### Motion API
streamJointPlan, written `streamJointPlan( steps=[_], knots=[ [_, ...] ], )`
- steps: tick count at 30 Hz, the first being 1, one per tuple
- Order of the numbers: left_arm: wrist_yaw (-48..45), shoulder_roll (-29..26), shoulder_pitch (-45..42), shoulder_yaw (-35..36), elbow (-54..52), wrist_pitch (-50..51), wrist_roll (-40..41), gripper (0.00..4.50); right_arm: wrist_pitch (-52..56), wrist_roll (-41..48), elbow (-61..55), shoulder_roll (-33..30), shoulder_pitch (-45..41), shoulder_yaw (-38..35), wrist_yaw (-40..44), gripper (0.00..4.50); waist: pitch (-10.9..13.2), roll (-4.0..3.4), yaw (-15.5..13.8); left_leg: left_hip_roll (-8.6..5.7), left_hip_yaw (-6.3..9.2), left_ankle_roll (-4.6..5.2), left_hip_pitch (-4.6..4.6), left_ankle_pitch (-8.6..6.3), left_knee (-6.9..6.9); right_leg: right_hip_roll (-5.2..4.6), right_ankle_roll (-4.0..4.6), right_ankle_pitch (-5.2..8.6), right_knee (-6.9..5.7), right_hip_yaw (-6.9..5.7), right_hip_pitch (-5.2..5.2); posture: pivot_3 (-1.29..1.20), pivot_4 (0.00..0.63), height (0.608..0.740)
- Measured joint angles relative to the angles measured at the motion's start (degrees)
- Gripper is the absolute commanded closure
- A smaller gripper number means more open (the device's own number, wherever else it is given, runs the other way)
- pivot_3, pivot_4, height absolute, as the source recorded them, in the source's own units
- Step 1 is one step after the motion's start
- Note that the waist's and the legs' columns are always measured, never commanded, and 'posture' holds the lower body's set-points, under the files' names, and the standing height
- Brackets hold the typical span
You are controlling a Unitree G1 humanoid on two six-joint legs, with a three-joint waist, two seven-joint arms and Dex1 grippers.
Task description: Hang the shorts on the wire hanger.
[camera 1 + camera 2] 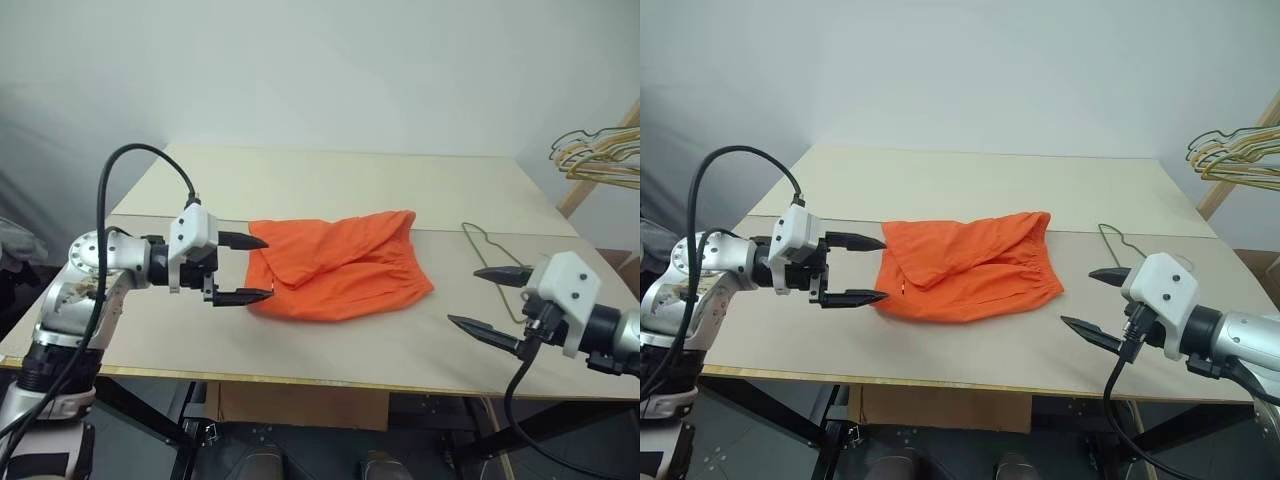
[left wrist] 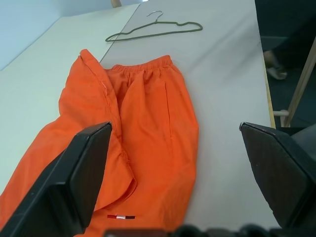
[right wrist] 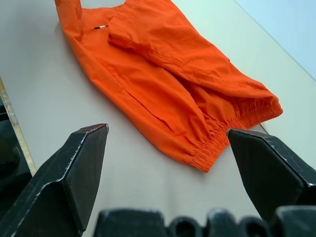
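Orange shorts (image 1: 340, 266) flat mid-table (image 1: 330, 180), wire hanger (image 1: 490, 252) at their 3 o'clock, left gripper (image 1: 252, 268) spread empty at 9 o'clock, right gripper (image 1: 492, 300) spread empty near the hanger.

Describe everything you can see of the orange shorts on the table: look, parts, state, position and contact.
The shorts are bright orange, soft thin fabric, lying flat but rumpled on the beige table. A gathered elastic waistband forms the edge toward the wire hanger; one layer is folded over, and a small red-and-white tag sits near the hem. Only the table touches them. The open left claw hovers at their hem end.
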State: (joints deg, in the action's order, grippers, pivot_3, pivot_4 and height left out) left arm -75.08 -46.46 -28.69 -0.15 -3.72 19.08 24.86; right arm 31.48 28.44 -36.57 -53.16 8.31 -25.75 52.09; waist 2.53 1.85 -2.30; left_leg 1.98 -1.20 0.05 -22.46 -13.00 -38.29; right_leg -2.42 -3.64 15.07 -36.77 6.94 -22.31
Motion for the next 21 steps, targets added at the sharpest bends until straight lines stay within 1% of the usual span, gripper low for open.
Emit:
streamJointPlan(
  steps=[9, 12, 15, 16, 19, 21],
  knots=[
    [-1.53, 0.26, -0.64, 0.0, 0.34, 1.14, 1.37, 0.0, 0.02, -0.14, -0.56, 0.55, 0.96, 0.03, -1.05, 0.03, 0.0, 0.0, 0.1, 0.01, 0.0, 0.0, -0.02, 0.0, 0.0, 0.01, -0.04, -0.02, -0.01, 0.0, -0.02, 0.15, 0.0, 0.74],
    [-1.57, 0.03, -0.47, 0.02, 0.24, 1.12, 1.37, 0.0, -1.39, -2.65, -0.54, 0.48, 0.84, 2.18, -1.86, 0.03, 0.0, 0.0, 0.04, 0.0, 0.0, 0.0, -0.01, 0.0, 0.0, 0.0, -0.03, -0.02, -0.01, 0.0, -0.01, 0.16, 0.0, 0.74],
    [-1.41, -0.04, -0.28, 0.1, -0.11, 1.21, 1.53, 0.0, -7.15, -11.71, 0.68, -0.95, 0.53, 10.16, -3.23, 0.03, 0.0, 0.0, 0.11, 0.0, -0.02, 0.0, 0.01, 0.0, 0.0, 0.0, 0.29, 0.16, -0.01, 0.01, -0.01, 0.15, 0.0, 0.74],
    [-1.15, 0.03, -0.19, 0.16, -0.23, 1.24, 1.63, 0.0, -10.75, -17.45, 2.78, -2.16, -0.97, 15.34, -4.28, 0.03, 0.0, 0.0, 0.23, 0.0, -0.06, 0.0, 0.04, 0.0, -0.01, 0.0, 0.32, 0.18, -0.01, 0.04, -0.02, 0.15, 0.0, 0.74],
    [-0.5, 0.31, 0.17, 0.2, -0.8, 1.29, 1.91, 0.0, -18.64, -30.47, 9.85, -2.51, -6.47, 26.17, -7.34, 0.03, 0.01, 0.01, 0.4, 0.0, -0.13, 0.0, 0.05, 0.0, -0.02, -0.01, 0.34, 0.17, -0.03, 0.09, -0.06, 0.14, 0.0, 0.74],
    [-0.44, 0.31, 0.5, 0.26, -1.34, 1.3, 2.09, 0.0, -21.99, -35.79, 14.36, -0.74, -10.51, 31.29, -8.63, 0.03, 0.01, 0.01, 0.36, 0.0, -0.14, 0.0, 0.03, 0.0, -0.01, 0.0, 0.36, 0.19, -0.05, 0.09, -0.1, 0.14, 0.0, 0.74]
  ],
)
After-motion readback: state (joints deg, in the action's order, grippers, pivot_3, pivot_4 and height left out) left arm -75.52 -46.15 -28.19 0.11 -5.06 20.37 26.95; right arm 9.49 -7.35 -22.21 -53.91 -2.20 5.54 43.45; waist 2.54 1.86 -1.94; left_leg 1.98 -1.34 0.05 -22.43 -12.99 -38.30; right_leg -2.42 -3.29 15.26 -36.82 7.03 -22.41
